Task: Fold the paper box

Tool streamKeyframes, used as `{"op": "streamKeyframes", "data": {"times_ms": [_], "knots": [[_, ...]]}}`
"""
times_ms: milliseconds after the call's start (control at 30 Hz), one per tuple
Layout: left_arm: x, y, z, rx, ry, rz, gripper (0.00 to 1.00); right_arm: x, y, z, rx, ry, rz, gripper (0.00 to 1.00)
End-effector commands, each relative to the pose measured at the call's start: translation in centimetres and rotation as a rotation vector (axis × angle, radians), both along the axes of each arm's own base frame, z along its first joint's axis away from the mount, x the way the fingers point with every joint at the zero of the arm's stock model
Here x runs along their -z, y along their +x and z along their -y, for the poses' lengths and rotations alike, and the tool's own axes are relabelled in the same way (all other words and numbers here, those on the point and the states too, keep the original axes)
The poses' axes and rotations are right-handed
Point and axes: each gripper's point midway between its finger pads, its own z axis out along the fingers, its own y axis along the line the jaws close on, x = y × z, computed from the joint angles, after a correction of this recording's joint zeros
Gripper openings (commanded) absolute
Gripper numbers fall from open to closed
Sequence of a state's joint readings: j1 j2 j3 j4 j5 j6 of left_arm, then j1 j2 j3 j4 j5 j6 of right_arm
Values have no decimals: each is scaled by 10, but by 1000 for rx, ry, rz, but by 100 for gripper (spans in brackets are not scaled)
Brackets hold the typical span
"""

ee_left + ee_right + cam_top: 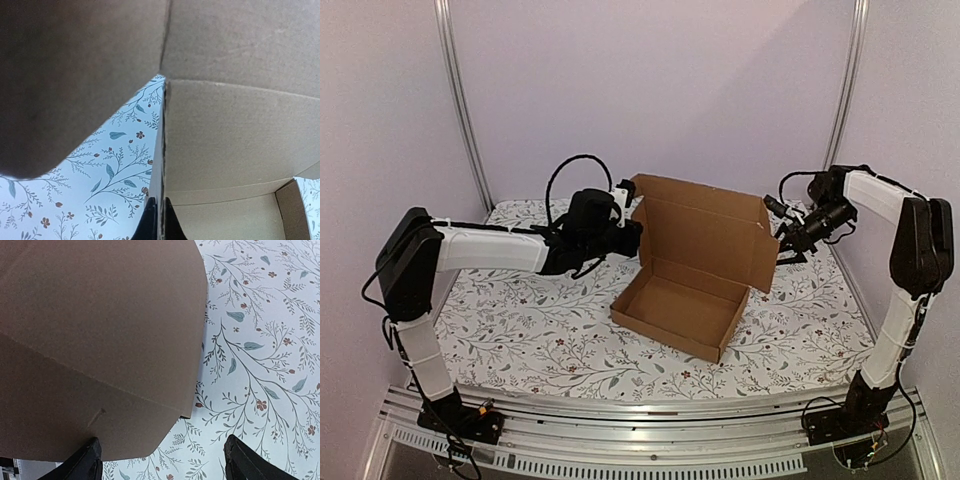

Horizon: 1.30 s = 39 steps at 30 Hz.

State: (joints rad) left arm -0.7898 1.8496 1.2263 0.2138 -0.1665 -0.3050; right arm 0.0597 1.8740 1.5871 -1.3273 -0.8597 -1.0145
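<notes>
The brown paper box (672, 305) sits mid-table with its tray open and its lid (700, 235) standing upright at the back. My left gripper (628, 236) is shut on the lid's left edge. In the left wrist view the black fingertips (161, 222) pinch that thin cardboard edge, and the box's inner wall (240, 140) fills the right side. My right gripper (790, 243) hovers by the lid's right side flap (764, 255), open. In the right wrist view its fingers (162, 465) stand wide apart, and the flap's rounded corner (100, 330) shows between them.
A flowered cloth (540, 320) covers the table. Aluminium rails (640, 425) run along the near edge, and metal posts (465, 110) stand at the back corners against a plain wall.
</notes>
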Motion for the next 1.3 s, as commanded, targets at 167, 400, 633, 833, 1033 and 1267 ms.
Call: {"op": "streamKeyframes", "data": {"times_ms": [167,400,633,833,1033,1267], "knots": [[19,-13,3,-58,39,-99,0,-24,-60,-29,-124,123,-83,87],[23,-19,8,-67,47,-100,0,-13,-80,-37,-155,115,-52,99],[21,-21,1,-86,73,-81,0,-15,-103,-33,-234,129,138,99],[23,-28,9,-47,54,-82,0,-27,-87,-51,-175,143,255,99],[24,-28,2,-80,75,-74,0,-36,-77,-56,-133,111,253,93],[18,-29,-4,-82,100,-37,0,-49,-99,-31,-149,39,225,97]]}}
